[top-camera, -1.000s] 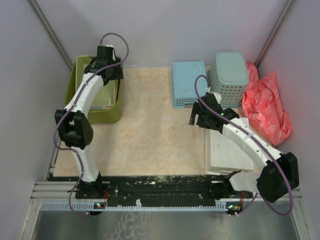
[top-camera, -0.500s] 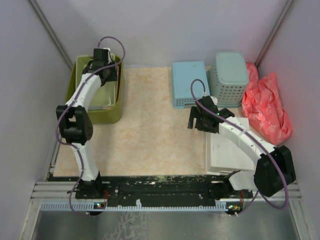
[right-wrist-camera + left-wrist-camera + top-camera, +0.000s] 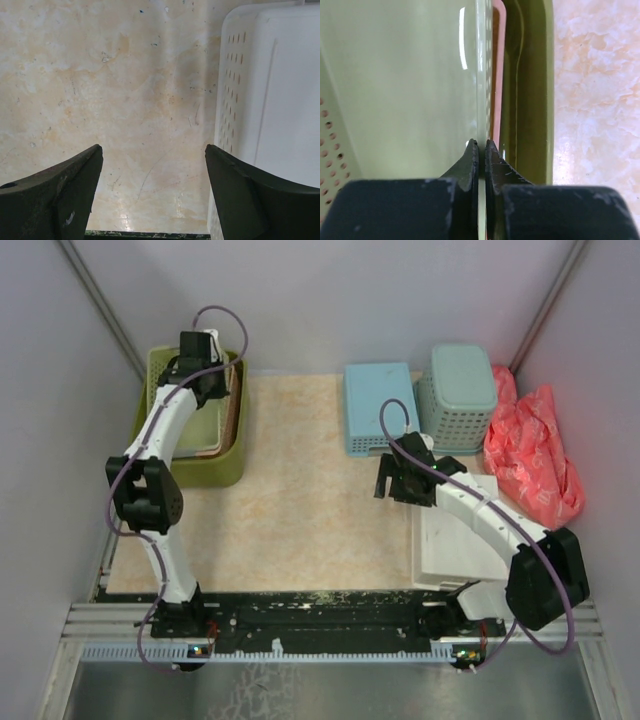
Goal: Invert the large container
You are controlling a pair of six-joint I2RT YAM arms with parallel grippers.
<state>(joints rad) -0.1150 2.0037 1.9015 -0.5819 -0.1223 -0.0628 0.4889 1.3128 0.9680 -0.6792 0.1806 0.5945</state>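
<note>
The large container is the olive-green tub at the table's back left, standing upright; its right wall shows in the left wrist view. Inside it sit a light-green tray and a salmon-pink tray against the tub's right wall. My left gripper reaches down into the tub, and its jaws are shut on the light-green tray's thin right wall, not on the tub. My right gripper hangs open over the bare tabletop, nothing between its fingers.
A white slotted basket lies upturned just right of my right gripper. At the back right stand a blue upturned tray, a pale teal perforated basket and a red plastic bag. Grey walls close in both sides.
My left gripper has closed on the light-green tray's wall and moved slightly back; the tray has shifted left, baring the pink tray's edge. The right arm barely moved.
</note>
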